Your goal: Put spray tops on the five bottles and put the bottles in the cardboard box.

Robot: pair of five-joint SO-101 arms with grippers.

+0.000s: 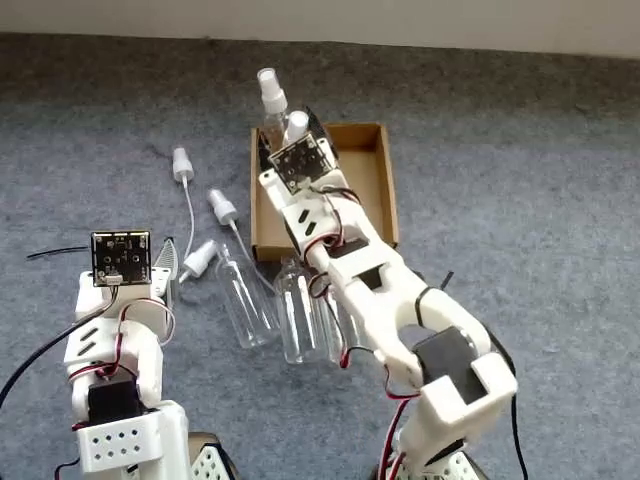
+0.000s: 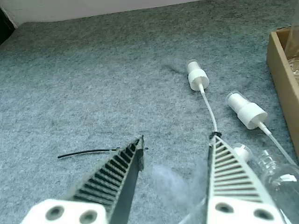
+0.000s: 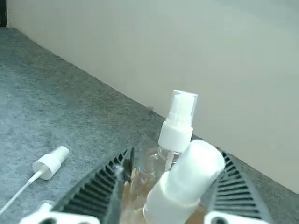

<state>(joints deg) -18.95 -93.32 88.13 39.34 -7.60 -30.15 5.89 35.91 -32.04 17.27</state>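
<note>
My right gripper [image 1: 292, 138] hangs over the back left corner of the cardboard box [image 1: 368, 185], part open around a clear bottle with a white spray top [image 3: 187, 179]. Just behind it a second topped bottle [image 1: 271, 98] stands upright in that corner. Clear bottles without tops [image 1: 246, 298] [image 1: 300, 312] lie on the carpet in front of the box, partly under the right arm. Three loose spray tops [image 2: 197, 76] [image 2: 245, 110] [image 1: 199, 258] with long tubes lie left of the box. My left gripper [image 2: 175, 145] is open, low over the carpet beside the nearest top.
Grey carpet covers the whole surface, with free room at the left and right. A thin black wire [image 2: 86, 151] lies on the carpet by my left gripper. A pale wall [image 3: 187, 42] runs along the far edge.
</note>
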